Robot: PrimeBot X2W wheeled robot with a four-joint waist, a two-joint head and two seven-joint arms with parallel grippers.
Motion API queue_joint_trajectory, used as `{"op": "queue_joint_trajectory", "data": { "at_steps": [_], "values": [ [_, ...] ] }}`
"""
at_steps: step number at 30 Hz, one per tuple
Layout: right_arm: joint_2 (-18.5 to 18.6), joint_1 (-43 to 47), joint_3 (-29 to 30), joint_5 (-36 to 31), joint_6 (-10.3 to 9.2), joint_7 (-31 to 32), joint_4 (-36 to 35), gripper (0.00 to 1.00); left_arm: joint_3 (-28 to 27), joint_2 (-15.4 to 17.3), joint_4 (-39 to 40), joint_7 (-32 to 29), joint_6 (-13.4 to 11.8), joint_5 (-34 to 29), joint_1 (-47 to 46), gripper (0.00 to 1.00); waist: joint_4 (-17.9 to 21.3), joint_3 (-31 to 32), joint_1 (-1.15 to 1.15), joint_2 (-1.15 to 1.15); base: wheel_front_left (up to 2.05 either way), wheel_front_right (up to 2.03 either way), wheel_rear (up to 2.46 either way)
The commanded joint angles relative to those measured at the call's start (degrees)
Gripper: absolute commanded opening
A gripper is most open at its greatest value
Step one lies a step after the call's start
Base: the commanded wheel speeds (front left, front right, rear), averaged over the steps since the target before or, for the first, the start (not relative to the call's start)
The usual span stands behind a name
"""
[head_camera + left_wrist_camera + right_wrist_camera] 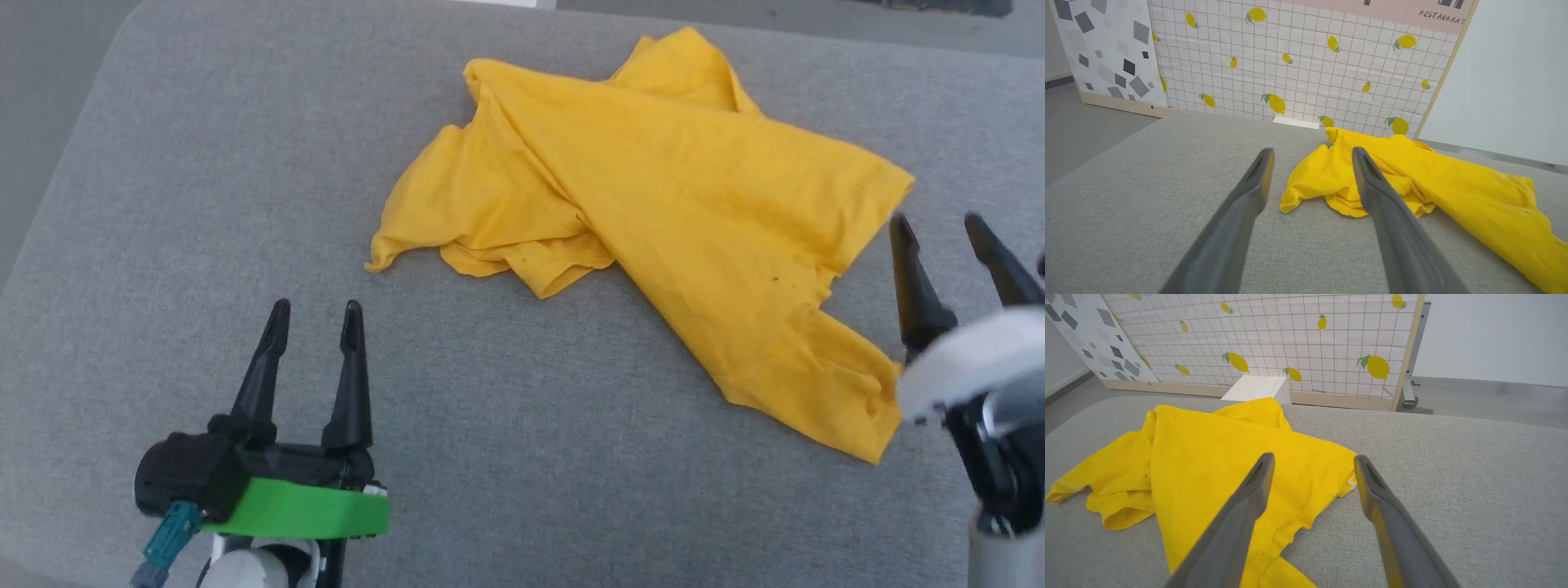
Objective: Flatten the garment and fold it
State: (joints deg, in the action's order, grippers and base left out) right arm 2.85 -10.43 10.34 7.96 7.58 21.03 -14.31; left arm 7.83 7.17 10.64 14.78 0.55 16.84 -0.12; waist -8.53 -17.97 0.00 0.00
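**Head view:** the mustard-yellow T-shirt (653, 204) lies crumpled on the grey cushion (204, 204), doubled over itself w/ one long diagonal fold. Plain yellow side is up. It's thin, soft cotton w/ wavy edges and a pointed flap sticking out at its left. The left gripper (317, 309) sits off the T-shirt's near-left, well apart from the cloth, fingers spread and empty. The right gripper (936, 220) is just beside the T-shirt's right edge, also spread and empty. Prob. each arm waits on its own side so the pair can take opposite edges & pull the shirt flat.

**Left wrist view:** the left gripper (1312, 152) points at the T-shirt's (1453, 183) bunched left end, w/ bare cushion in between. Its fingers are long, tapered and dark. The cloth there is stacked in several rumpled layers, so picking out one layer looks fiddly. Behind the T-shirt stands a lemon-print panel (1298, 61) w/ a grid pattern.

**Right wrist view:** the right gripper (1313, 457) frames the T-shirt's (1200, 457) right corner, jaws wide. Can't tell if it touches. The fabric here is one broad, smoother sheet w/ an uneven hem. Beyond the T-shirt is a boxy, matte white block (1255, 387). The cushion weave looks coarse, so the cloth will prob. drag rather than slide. Flattening not yet begun, by my read.
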Motion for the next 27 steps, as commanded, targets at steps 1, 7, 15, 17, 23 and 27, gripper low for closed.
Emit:
{"op": "queue_joint_trajectory", "data": {
  "at_steps": [1, 7, 15, 17, 23, 27],
  "values": [
    [0.0, -2.9, -0.1, -0.9, -0.09, 3.0, 1.4, 1.0, -0.4, -0.9, -0.5, 0.2, 1.0, -0.5, -1.7, 1.0, -1.6, -2.4, 0.0, 0.0, 0.0, 0.0, 0.0],
    [0.0, -10.3, 1.7, -5.7, -0.09, 12.9, 6.5, 1.0, -1.2, -3.2, -2.2, 0.2, 3.5, -1.1, -3.9, 1.0, -4.7, -5.9, 0.0, 0.0, 0.0, 0.0, 0.0],
    [0.0, -12.4, 3.9, -9.9, -0.09, 20.5, 12.0, 1.0, -1.6, -4.2, -3.5, 0.2, 4.8, -1.0, -5.4, 1.0, -7.0, -8.2, 0.0, 0.0, 0.0, 0.0, 0.0],
    [0.0, -12.8, 4.3, -9.8, -0.09, 20.9, 13.1, 0.27, -1.7, -4.2, -3.6, 0.2, 5.0, -1.0, -5.6, 1.0, -7.1, -8.4, 0.0, 0.0, 0.0, 0.0, 0.0],
    [0.0, -15.0, 4.7, -10.3, -0.09, 18.5, 11.8, 0.0, -1.6, -4.3, -3.6, 0.2, 4.7, -0.3, -6.3, 1.0, -6.8, -8.3, 0.0, 0.0, 0.0, 0.0, 0.0],
    [0.5, -18.5, 5.8, -8.7, -0.09, 21.0, 7.6, 0.0, -1.4, -4.3, -2.9, 0.2, 4.5, -0.1, -6.2, 1.0, -6.3, -8.8, 0.0, 0.0, 0.0, 0.0, 0.0]
  ]
}}
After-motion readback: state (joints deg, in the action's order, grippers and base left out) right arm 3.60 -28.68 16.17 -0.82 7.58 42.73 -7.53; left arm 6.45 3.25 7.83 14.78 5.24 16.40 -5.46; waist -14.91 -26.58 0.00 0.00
